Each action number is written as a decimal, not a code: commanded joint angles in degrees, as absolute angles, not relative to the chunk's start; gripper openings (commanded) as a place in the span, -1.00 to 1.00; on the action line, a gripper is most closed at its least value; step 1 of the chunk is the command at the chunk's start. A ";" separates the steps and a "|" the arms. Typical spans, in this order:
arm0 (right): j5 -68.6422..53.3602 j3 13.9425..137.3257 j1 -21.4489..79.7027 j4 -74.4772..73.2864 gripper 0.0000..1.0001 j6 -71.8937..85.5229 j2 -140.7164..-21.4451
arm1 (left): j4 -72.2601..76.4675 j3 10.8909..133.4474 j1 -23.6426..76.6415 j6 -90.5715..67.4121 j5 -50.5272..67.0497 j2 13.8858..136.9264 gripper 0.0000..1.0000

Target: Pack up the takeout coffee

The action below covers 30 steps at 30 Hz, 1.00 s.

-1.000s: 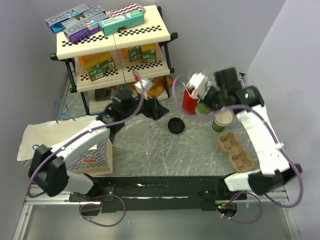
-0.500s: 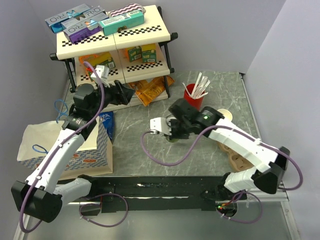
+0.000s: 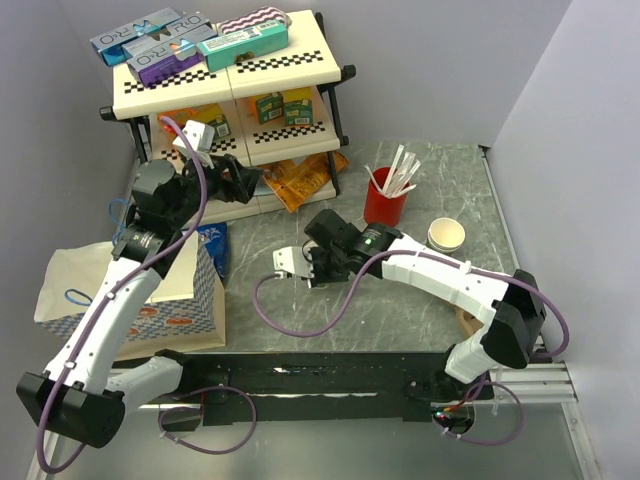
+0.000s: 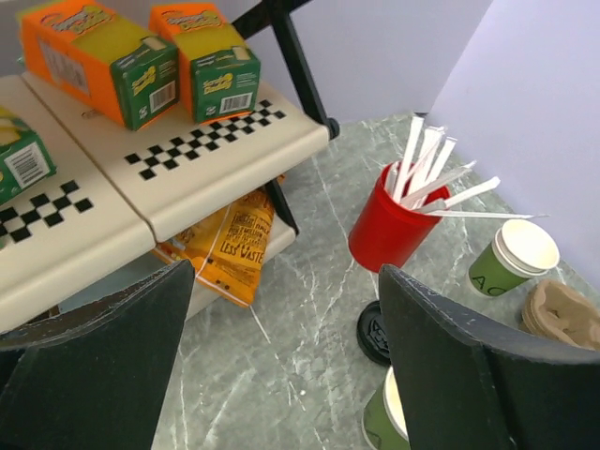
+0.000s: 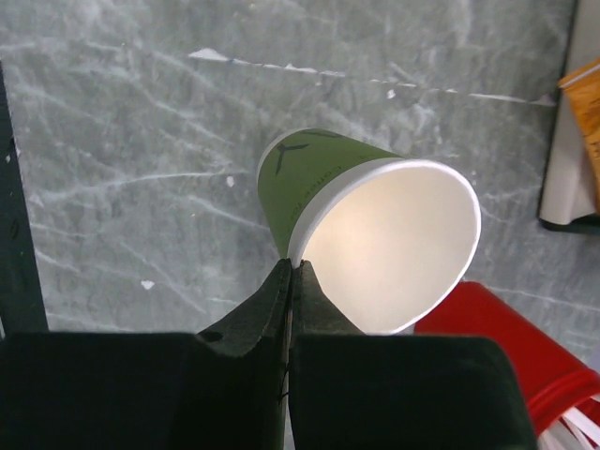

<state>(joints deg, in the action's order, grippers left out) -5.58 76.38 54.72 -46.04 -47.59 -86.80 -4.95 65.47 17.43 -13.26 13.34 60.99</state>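
gripping the cup by its rim, lid not yet fitted

the green cup (image 5: 361,220) is pinched at its rim by the right gripper (image 5: 292,269), the two fingers pressed together with the thin paper wall caught between them. the cup is tipped away from the fingertips, mouth open, and its cream-white inside is seen to be empty. whether it is clear of the grey marbled tabletop (image 5: 112,141) cannot be told. the left gripper (image 4: 286,281) is held with its fingers spread wide and nothing between them.

little of the task is judged done. the cup is gripped, but the black lid (image 4: 373,330) is not yet on it; the lid lies flat ahead of the left fingers, close by the held cup. lidding and packing are judged left to do, perhaps into the pulp carrier (image 4: 567,314) or the paper bag (image 3: 60,275).

the cup is tapered matte paper with a rolled white rim. the lid is a round disc of plastic. the carrier is brown moulded fibre, softly dimpled. beyond the left fingers a red cup (image 4: 386,234) of white sticks and a twin green cup (image 4: 511,264) are seen.
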 commanded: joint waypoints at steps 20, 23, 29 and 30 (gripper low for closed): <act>-13.62 66.62 51.77 -48.51 -0.54 -48.43 -80.24 | -2.11 71.54 17.32 -9.41 22.59 67.15 0.68; -13.71 67.06 51.33 -49.04 -0.49 -48.43 -80.42 | -1.93 71.46 17.31 -9.23 22.59 67.76 0.68; -16.95 70.04 50.19 -54.74 -0.37 -51.41 -77.88 | -2.11 71.98 17.31 -9.58 23.82 68.73 0.67; -17.66 70.57 49.84 -55.80 -0.34 -52.03 -76.48 | -2.20 72.24 17.40 -9.67 23.99 68.90 0.67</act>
<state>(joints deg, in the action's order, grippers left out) -13.61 66.70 50.76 -50.74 -49.25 -81.12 -4.12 68.84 17.43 -10.13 22.17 68.53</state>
